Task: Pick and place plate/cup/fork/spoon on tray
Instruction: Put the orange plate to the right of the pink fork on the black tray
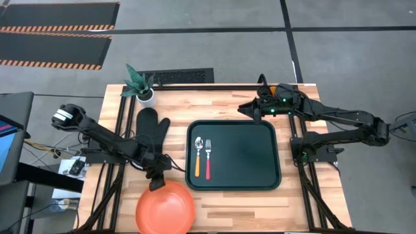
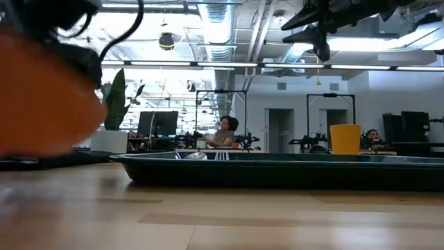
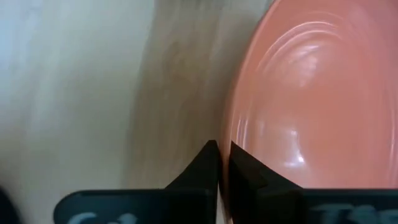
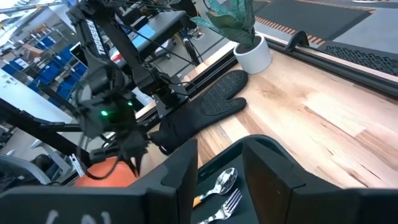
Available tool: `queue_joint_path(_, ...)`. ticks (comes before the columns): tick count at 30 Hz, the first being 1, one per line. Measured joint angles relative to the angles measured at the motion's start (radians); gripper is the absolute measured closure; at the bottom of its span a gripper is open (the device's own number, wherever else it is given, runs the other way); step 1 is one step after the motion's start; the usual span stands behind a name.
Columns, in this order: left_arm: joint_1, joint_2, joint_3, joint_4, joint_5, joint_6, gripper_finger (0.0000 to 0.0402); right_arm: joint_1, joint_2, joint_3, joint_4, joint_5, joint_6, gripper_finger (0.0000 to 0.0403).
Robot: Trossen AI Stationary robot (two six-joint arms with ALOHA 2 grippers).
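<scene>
My left gripper (image 1: 158, 177) is shut on the orange-red plate (image 1: 165, 207) near the table's near left edge. The plate fills the left of the low view (image 2: 41, 90). The orange-handled spoon (image 1: 197, 156) and the red-handled fork (image 1: 208, 158) lie side by side in the left part of the dark tray (image 1: 247, 156). My right gripper (image 1: 248, 109) is open and empty above the tray's far rim. The yellow cup (image 2: 345, 139) stands upright behind the tray's rim in the low view. It is hidden under my right arm in the high view. My left gripper pinches the plate's far rim (image 3: 231, 134) between its two fingers, one finger on the upper face (image 3: 249, 171) and one outside (image 3: 205, 165). The fingers come from the table's far side, slanting down. In the low view the plate shows above the table top.
A black oven mitt (image 1: 151, 127) lies left of the tray, beside my left arm. A potted plant (image 1: 143, 88) stands at the far left corner. Bare wood lies near of the tray and to the right of the plate. People sit in the room behind the table (image 2: 225, 132).
</scene>
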Motion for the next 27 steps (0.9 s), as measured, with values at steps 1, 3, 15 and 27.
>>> queue_joint_path(1, 0.000, -0.012, 0.009, -0.014, 0.002, -0.026, 0.0401, 0.000, 0.000, 0.000, -0.005, 0.000, 0.000, 0.0253)
queue_joint_path(3, -0.001, -0.046, 0.024, -0.067, 0.005, -0.089, 0.0401, 0.000, 0.000, 0.000, -0.013, 0.000, 0.000, 0.0254)
queue_joint_path(15, 0.092, -0.224, 0.180, -0.391, -0.294, -0.497, 0.0401, -0.020, -0.002, 0.000, 0.007, -0.001, 0.078, 0.0264)
queue_joint_path(27, 0.386, 0.008, 0.462, -0.399, -0.366, -0.199, 0.0401, -0.062, -0.043, 0.098, 0.173, -0.059, 0.084, 0.0279)
